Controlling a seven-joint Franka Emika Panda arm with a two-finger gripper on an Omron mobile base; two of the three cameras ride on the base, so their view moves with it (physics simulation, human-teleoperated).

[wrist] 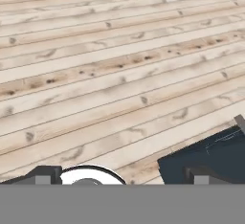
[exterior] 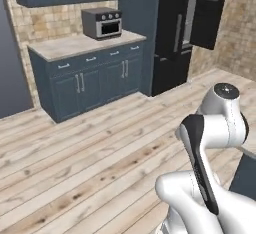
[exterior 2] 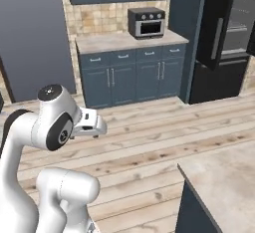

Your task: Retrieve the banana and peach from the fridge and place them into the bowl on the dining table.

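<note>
Fridge [exterior: 172,43]: black, tall, stands at the far wall just right of the blue-grey cabinets [exterior: 92,78]; both upper doors swung open, a sliver of pale interior visible; contents too small to tell.
Toaster oven [exterior: 102,23]: grey, on the cabinet counter, left of the fridge.
Dining table [exterior 2: 226,182]: beige stone corner, well apart from the fridge across the plank floor [wrist: 110,74].
Arm [exterior 2: 50,127]: folded up over the floor, well short of the fridge.
Gripper [wrist: 122,176]: fingers spread fully apart, nothing between them, pointing down at the floor.
</note>
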